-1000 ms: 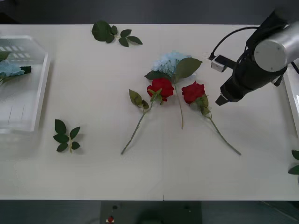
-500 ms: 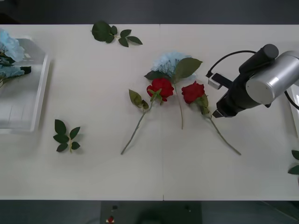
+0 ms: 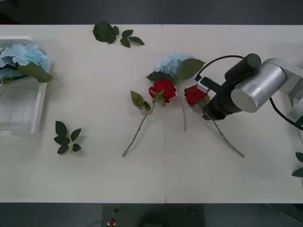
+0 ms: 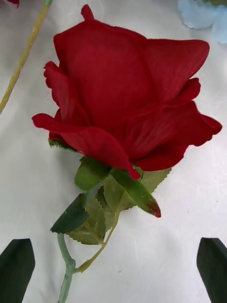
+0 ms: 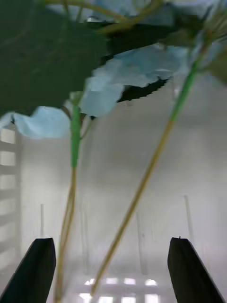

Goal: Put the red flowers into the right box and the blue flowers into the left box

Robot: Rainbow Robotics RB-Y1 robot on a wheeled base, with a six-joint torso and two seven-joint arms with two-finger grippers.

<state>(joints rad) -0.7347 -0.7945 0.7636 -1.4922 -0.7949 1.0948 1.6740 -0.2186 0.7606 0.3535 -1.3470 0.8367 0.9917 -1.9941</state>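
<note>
Right gripper point(image 4: 113, 270) hangs jaws spread over the right-hand red rose point(image 3: 194, 93) mid-table, ready to pinch its stem. Left gripper point(image 5: 111, 270), jaws spread too, sits over blue flowers point(image 3: 23, 54) in the left box point(image 3: 33, 124).

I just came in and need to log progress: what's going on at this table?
The robot is sorting artificial flowers. The right gripper, fingers open, is over the right-hand red rose on the table, with its stem between the fingers. The left gripper, also open, is over the left box, where blue flowers lie. Another red rose and one blue flower lie mid-table.
</note>
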